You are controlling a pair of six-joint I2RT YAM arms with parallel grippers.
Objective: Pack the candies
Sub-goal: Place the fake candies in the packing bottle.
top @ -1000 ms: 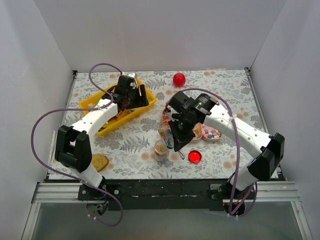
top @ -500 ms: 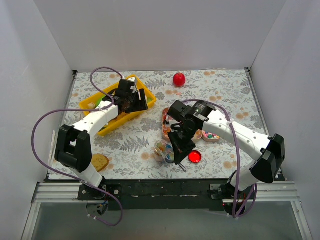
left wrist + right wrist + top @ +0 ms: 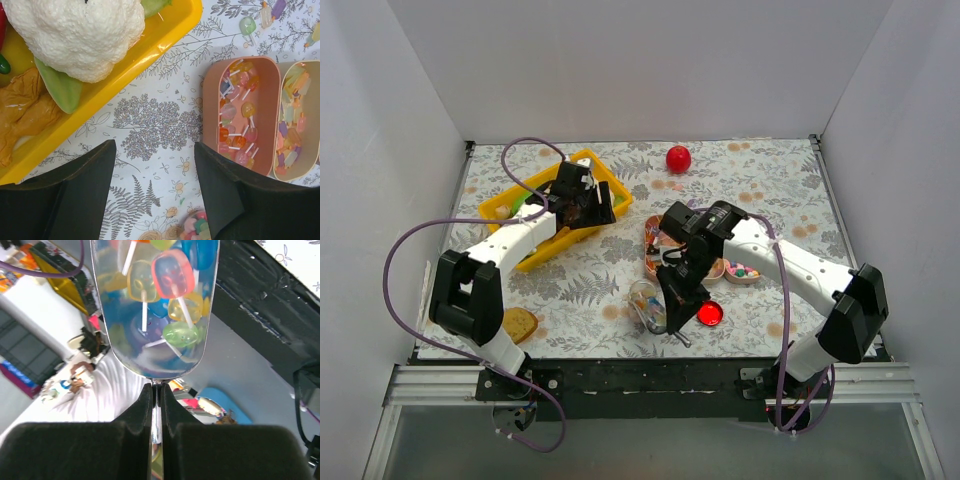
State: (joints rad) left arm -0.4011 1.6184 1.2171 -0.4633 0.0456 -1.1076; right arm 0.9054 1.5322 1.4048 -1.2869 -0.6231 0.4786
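My right gripper (image 3: 677, 292) (image 3: 156, 390) is shut on the thin handle of a shiny metal spoon (image 3: 155, 305). The spoon bowl holds several small lollipop-shaped candies (image 3: 172, 275) in red, yellow, green and blue. In the top view the spoon bowl is right at a small clear jar (image 3: 642, 298) with candies in it. Pink trays (image 3: 658, 238) (image 3: 270, 90) beside it hold more candies (image 3: 237, 125). My left gripper (image 3: 582, 203) (image 3: 155, 150) is open and empty, hovering over the tablecloth between the yellow tray (image 3: 165, 35) and the pink trays.
A red jar lid (image 3: 709, 314) lies just right of the jar. The yellow tray (image 3: 535, 250) holds a toy cauliflower (image 3: 80, 30) and other toy food. A red ball (image 3: 678, 158) sits at the back and a toast slice (image 3: 520, 323) at the front left.
My right gripper carried the loaded spoon from the pink trays toward the table's front, over to the jar. My left gripper shifted slightly over the yellow tray's edge.
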